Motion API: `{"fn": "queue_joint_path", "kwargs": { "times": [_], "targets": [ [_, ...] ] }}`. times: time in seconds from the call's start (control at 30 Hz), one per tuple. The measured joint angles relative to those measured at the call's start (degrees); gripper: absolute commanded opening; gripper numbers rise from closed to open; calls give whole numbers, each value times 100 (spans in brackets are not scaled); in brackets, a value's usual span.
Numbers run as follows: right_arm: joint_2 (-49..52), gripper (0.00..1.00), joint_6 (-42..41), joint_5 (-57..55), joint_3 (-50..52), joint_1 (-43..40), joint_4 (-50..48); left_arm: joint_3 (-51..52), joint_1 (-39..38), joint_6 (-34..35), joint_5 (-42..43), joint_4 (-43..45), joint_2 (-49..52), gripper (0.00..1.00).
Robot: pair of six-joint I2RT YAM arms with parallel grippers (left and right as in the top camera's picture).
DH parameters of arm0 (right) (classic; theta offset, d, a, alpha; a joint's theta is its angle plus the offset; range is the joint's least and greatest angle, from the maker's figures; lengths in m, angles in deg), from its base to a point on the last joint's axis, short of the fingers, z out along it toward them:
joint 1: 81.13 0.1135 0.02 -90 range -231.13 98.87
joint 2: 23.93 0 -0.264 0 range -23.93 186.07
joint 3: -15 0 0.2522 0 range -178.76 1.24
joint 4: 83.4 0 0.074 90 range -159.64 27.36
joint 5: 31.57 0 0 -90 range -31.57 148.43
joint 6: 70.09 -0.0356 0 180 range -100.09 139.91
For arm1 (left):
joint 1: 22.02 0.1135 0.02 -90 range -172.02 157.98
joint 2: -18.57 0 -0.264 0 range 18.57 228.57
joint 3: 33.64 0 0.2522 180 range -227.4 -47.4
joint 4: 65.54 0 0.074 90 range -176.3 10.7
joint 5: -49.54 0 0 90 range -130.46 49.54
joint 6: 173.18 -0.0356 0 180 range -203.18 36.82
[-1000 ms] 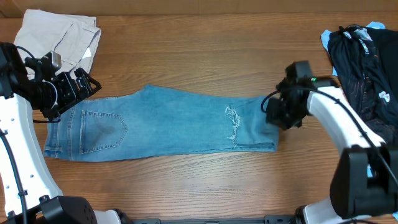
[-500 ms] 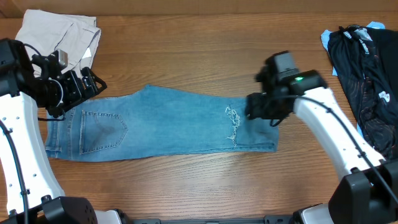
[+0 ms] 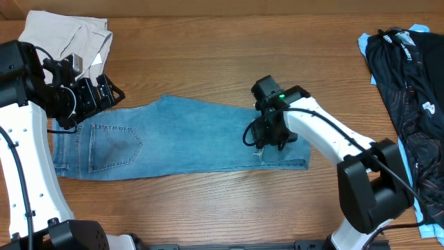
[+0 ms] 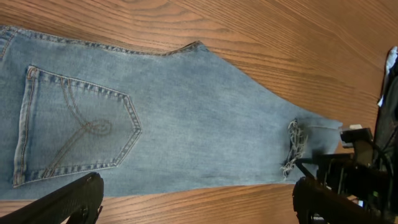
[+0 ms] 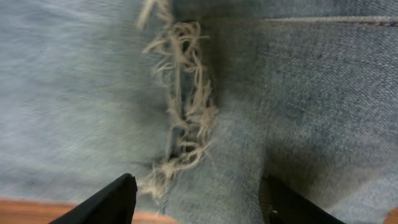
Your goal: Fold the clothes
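Overhead: light blue jeans [image 3: 187, 135] lie flat on the grained wooden worktop [image 3: 208, 55], with bare wood all round.
The right tool [image 3: 259, 140] gapes empty over the frayed edge [image 5: 183, 106]; the left tool [image 3: 109, 94], spread and empty, hangs at the left end.

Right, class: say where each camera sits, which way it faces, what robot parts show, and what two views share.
Overhead: above the table, facing down at the jeans; left gripper and right gripper show.
Left wrist: on the left arm, looking along the jeans; open fingers show.
Right wrist: close over the jeans, facing down; fingertips show.
Shared: all see the frayed tear.
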Motion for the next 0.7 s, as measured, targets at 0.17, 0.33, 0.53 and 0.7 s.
{"fn": "queue_joint_path", "kwargs": {
  "times": [0.17,0.33,0.53,0.7],
  "targets": [
    [17,65,-46,-175,0,0,-140,0,0,0,-20,-2,0,100],
    [17,64,-81,-105,0,11,-232,0,0,0,-24,0,0,100],
    [31,64,-83,-24,0,125,-354,0,0,0,-24,0,0,100],
    [299,64,-120,-52,0,164,-387,0,0,0,-26,0,0,100]
  ]
}}
